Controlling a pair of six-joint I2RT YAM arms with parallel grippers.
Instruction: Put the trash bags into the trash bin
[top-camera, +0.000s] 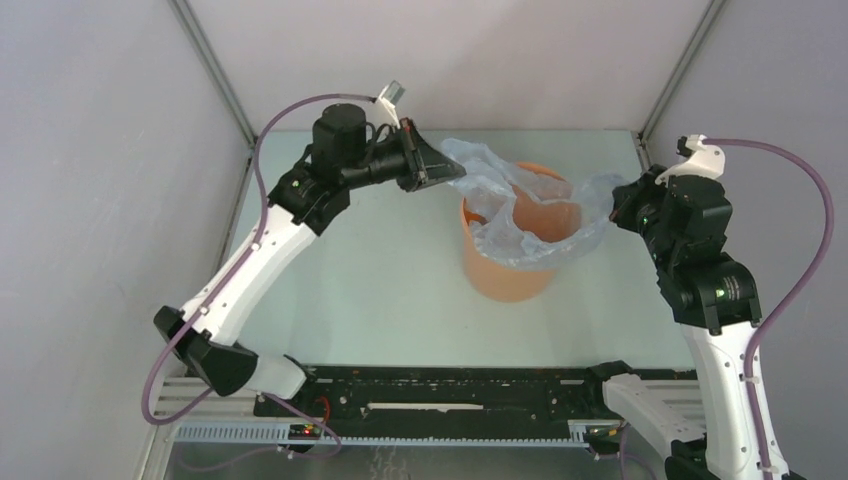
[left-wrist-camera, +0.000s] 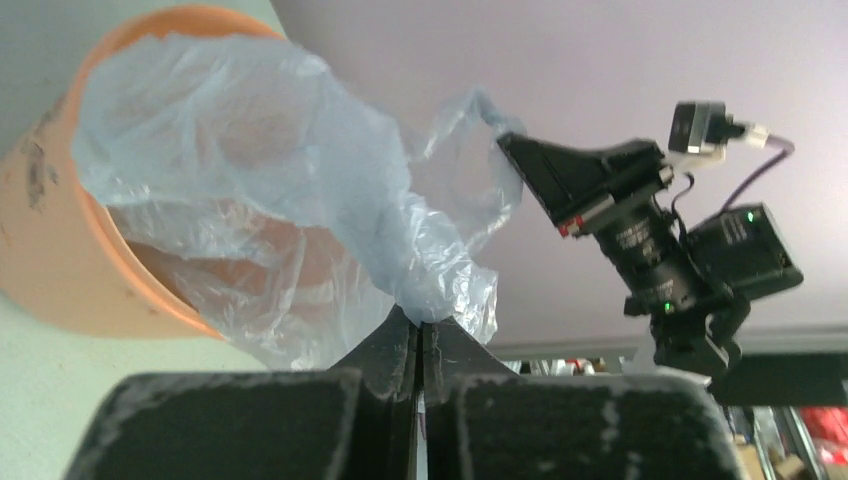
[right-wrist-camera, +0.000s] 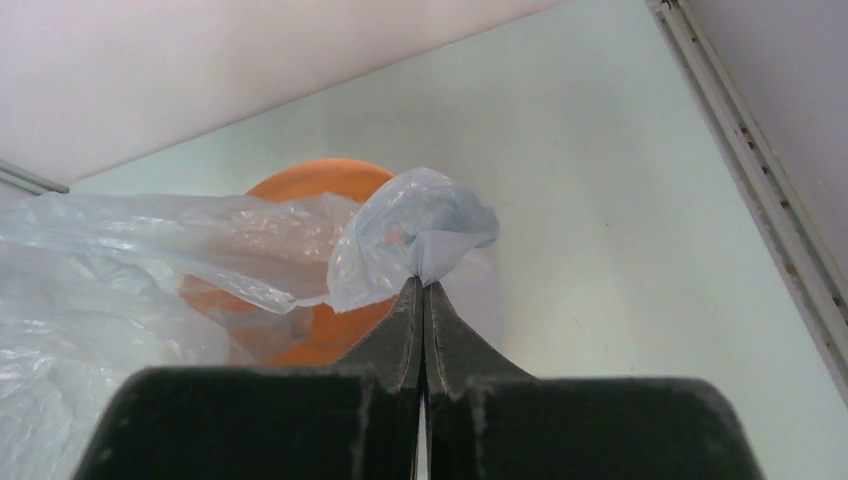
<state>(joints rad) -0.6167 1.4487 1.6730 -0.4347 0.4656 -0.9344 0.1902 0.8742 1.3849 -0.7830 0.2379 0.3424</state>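
your round terracotta-orange plastic bin (top-camera: 505, 282) stands upright on the pale green table (top-camera: 360, 280), just right of centre. the thin, wrinkly, pale blue-grey film bag (top-camera: 500, 200) is draped across its rim, sagging inside. your left gripper (top-camera: 452, 178) is clamped tight on the bag's edge at the bin's 10 o'clock. your right gripper (top-camera: 612, 205) pinches the opposite edge near 3 o'clock.

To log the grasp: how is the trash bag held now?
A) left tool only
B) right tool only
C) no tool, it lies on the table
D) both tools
D: the left tool and the right tool are each shut on the trash bag above the trash bin.
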